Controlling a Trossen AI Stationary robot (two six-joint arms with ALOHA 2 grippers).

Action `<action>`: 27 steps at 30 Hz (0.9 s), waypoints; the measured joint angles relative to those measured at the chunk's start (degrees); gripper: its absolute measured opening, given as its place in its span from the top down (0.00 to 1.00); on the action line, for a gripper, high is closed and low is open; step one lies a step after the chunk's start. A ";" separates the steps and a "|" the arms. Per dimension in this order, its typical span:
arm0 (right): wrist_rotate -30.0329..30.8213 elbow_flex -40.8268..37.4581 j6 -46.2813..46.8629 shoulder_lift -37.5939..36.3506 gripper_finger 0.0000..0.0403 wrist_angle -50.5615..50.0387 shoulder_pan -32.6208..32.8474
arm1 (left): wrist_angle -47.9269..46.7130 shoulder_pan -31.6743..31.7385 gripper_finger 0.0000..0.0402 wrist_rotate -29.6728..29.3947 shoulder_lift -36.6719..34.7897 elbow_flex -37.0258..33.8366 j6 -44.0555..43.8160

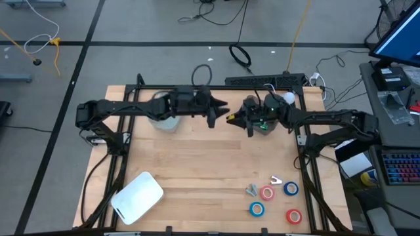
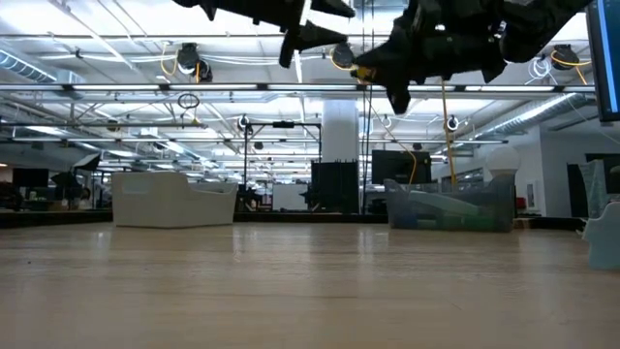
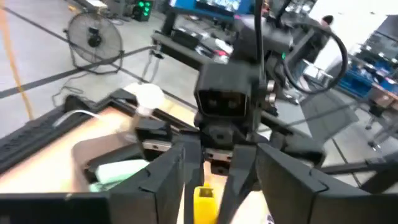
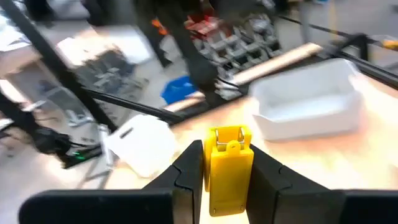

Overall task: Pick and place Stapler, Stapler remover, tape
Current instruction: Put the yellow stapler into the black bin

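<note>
Now my right gripper (image 4: 227,177) pinches the yellow stapler (image 4: 228,168), held high above the table's (image 1: 197,164) upper centre. My left gripper (image 1: 220,113) faces it tip to tip, its fingers (image 3: 158,180) spread apart and off the stapler. Four tape rolls (image 1: 275,200), two red and two blue, lie at lower right beside the small metal staple removers (image 1: 252,190).
</note>
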 joint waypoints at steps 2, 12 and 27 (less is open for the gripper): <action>0.56 0.00 -0.61 -0.32 0.83 -3.36 -1.97 | -4.88 1.29 0.49 0.02 -1.46 0.09 -1.55; 0.80 -0.02 2.99 -1.33 0.83 -22.40 -17.18 | -22.53 0.55 0.47 -3.15 -3.79 0.01 -3.92; 2.48 -0.02 -6.68 0.15 0.83 -35.59 -20.88 | -23.91 -3.66 0.47 -13.90 -3.09 0.00 -3.24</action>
